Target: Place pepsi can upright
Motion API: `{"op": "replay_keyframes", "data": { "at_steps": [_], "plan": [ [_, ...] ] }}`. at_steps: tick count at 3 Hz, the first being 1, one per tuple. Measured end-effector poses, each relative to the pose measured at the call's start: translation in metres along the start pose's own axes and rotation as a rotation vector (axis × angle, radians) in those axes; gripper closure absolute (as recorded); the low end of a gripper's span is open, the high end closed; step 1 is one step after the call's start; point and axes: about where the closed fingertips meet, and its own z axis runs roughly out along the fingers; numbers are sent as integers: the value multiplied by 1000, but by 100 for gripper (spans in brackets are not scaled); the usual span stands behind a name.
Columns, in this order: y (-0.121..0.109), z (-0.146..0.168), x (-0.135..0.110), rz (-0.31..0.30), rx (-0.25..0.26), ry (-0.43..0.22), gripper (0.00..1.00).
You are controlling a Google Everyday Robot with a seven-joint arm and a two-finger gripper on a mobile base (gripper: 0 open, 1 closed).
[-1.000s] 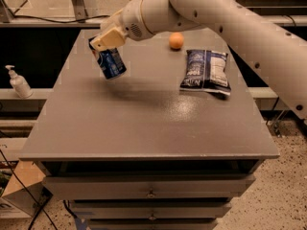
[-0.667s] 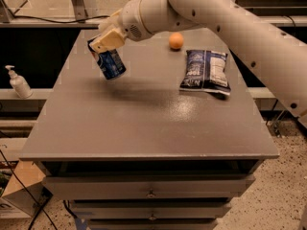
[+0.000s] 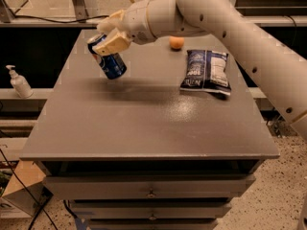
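White plastic marks the left edge of the frame: a pump bottle (image 3: 19,82) stands on a low ledge beside the furniture, with a cardboard box (image 3: 17,195) on the floor at lower left.

Next, in the upper left of the grey cabinet top (image 3: 144,128), comes the pepsi can (image 3: 113,65), blue with white markings. It is pinched in the gripper (image 3: 106,41), whose tan fingers (image 3: 114,42) are closed on the can's upper part, just below its silver top. The can hangs down and to the left of the gripper and is not upright. Its long axis leans, with the silver top towards the upper left and the base towards the lower right. The base looks just clear of the surface, with a shadow on the grey top close below it, though I cannot rule out a light touch.

To the right of the can, an orange (image 3: 176,42) sits near the far edge, partly behind the wrist. Further right a blue-and-white snack bag (image 3: 207,72) lies flat, well apart from the can. The white arm (image 3: 240,37) runs from the gripper to the right edge. Drawers (image 3: 151,189) fill the cabinet front along the bottom.

The coming move likely turns on that lean: the wrist must swing the base under the top so the axis is vertical before the can is set down and let go. If it is let go while it leans, the can may tip and roll.
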Motion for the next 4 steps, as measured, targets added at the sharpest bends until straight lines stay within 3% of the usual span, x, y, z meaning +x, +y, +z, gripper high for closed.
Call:
{"op": "replay_keyframes", "data": {
  "at_steps": [1, 2, 4],
  "plan": [
    [5, -6, 2, -47, 8, -64, 100],
    [10, -17, 8, -55, 51, -144, 100],
    [17, -45, 21, -31, 167, -280, 58]
  ]
}}
